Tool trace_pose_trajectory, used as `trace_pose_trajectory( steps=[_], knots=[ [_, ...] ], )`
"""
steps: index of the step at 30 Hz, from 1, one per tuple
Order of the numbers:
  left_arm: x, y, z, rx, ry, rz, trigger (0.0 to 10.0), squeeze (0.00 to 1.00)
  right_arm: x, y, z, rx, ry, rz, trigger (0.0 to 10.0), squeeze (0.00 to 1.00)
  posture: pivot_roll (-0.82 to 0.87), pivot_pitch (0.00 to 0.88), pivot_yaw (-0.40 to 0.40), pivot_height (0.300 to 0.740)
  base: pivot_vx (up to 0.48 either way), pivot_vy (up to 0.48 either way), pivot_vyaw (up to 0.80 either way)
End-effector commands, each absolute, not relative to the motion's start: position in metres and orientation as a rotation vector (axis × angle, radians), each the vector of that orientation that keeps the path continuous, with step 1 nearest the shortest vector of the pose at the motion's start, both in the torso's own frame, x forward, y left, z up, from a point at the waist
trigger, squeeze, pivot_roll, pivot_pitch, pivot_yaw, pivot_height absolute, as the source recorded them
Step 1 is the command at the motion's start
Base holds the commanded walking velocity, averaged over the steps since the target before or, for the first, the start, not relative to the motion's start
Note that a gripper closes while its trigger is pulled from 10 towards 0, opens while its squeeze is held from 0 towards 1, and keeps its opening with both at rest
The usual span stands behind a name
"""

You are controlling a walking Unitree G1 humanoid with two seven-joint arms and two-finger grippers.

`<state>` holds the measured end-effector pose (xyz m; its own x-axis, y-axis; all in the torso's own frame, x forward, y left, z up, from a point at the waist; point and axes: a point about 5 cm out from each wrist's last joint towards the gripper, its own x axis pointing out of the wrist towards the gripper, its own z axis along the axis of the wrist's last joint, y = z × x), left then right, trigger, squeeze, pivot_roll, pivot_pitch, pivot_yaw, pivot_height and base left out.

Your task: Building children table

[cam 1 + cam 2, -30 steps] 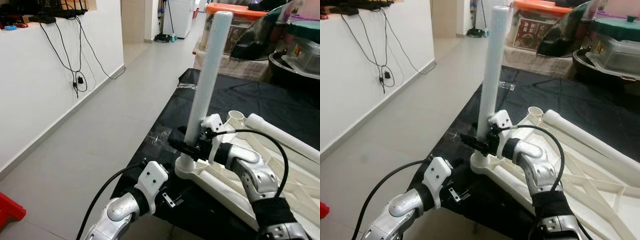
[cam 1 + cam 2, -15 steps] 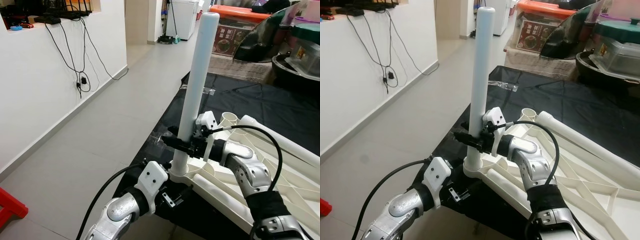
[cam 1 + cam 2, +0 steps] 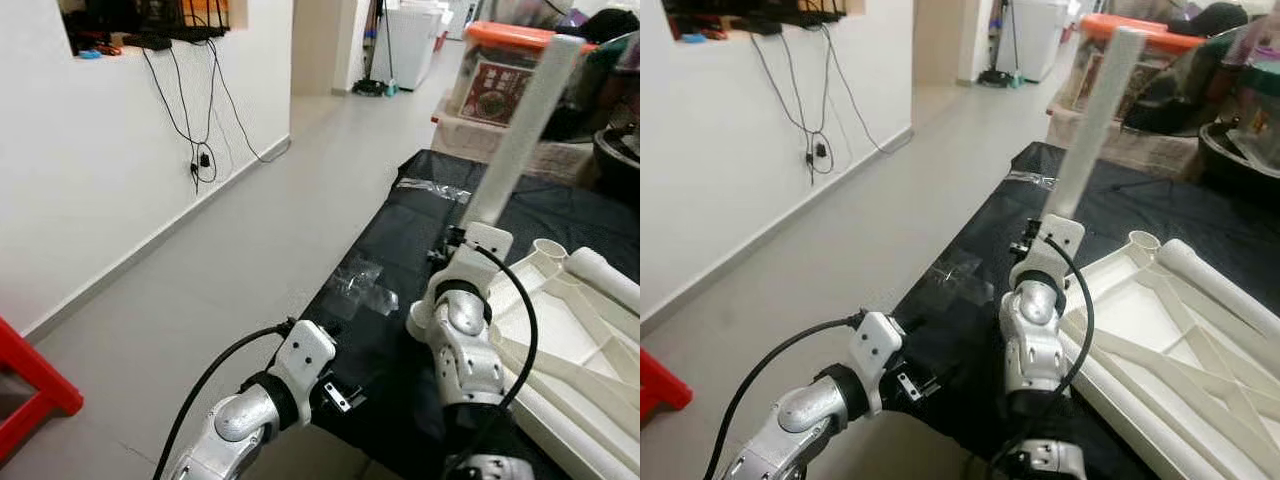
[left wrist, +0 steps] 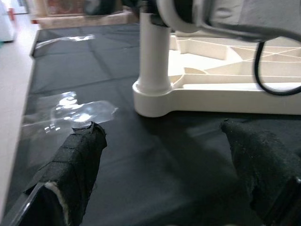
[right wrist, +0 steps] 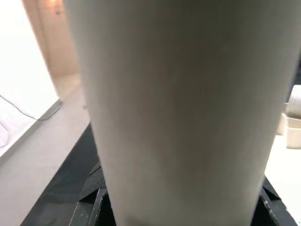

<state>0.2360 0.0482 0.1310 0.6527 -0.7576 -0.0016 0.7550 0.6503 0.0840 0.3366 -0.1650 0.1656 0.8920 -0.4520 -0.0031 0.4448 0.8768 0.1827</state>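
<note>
Right fingers [image 5: 96,207] apparently grip the white leg [image 3: 520,130].

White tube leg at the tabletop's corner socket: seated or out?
Seated. The white plastic tube leg stands in the corner socket of the white plastic tabletop, leaning slightly, with the right gripper at it.

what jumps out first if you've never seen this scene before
A tall white table leg stands in the corner socket of an upturned white tabletop lying on a black cloth. The right gripper is at the leg's lower part, the silver arm bent in front of it. The left gripper hovers open above the cloth by that corner.
</note>
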Motion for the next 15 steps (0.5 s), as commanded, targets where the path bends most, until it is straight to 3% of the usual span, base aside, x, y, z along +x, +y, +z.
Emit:
trace_pose_trajectory(
  steps=[1,2,5,6,11,12,15],
  knots=[
    [0.236,0.047,0.128,0.090,-0.025,-0.866,10.0,0.00,0.335,-0.162,0.157,0.312,-0.019,-0.539,0.0,0.00,0.17,0.000,-0.076,0.740,0.000,0.000,0.00],
    [0.236,0.047,0.128,0.090,-0.025,-0.866,10.0,0.00,0.338,-0.154,0.158,0.310,-0.021,-0.504,10.0,0.00,0.17,0.000,-0.076,0.740,0.000,0.000,0.00],
    [0.236,0.047,0.128,0.090,-0.024,-0.867,10.0,0.00,0.340,-0.143,0.160,0.297,-0.029,-0.459,10.0,0.00,0.17,0.000,-0.076,0.740,0.000,0.000,0.00],
    [0.236,0.047,0.128,0.090,-0.023,-0.867,10.0,0.00,0.340,-0.137,0.163,0.272,-0.052,-0.409,10.0,1.00,0.17,0.000,-0.076,0.740,0.000,0.000,0.00],
    [0.236,0.047,0.127,0.088,-0.020,-0.867,10.0,0.00,0.332,-0.138,0.163,0.220,-0.088,-0.380,10.0,1.00,0.16,0.000,-0.074,0.740,0.000,0.000,0.00],
    [0.235,0.047,0.127,0.088,-0.019,-0.867,10.0,0.00,0.326,-0.142,0.161,0.180,-0.098,-0.368,10.0,0.00,0.16,0.000,-0.074,0.740,0.000,0.000,0.00],
    [0.236,0.047,0.128,0.088,-0.019,-0.867,10.0,0.00,0.318,-0.145,0.157,0.134,-0.110,-0.334,10.0,0.00,0.16,0.000,-0.074,0.740,0.000,0.000,0.00]
  ],
)
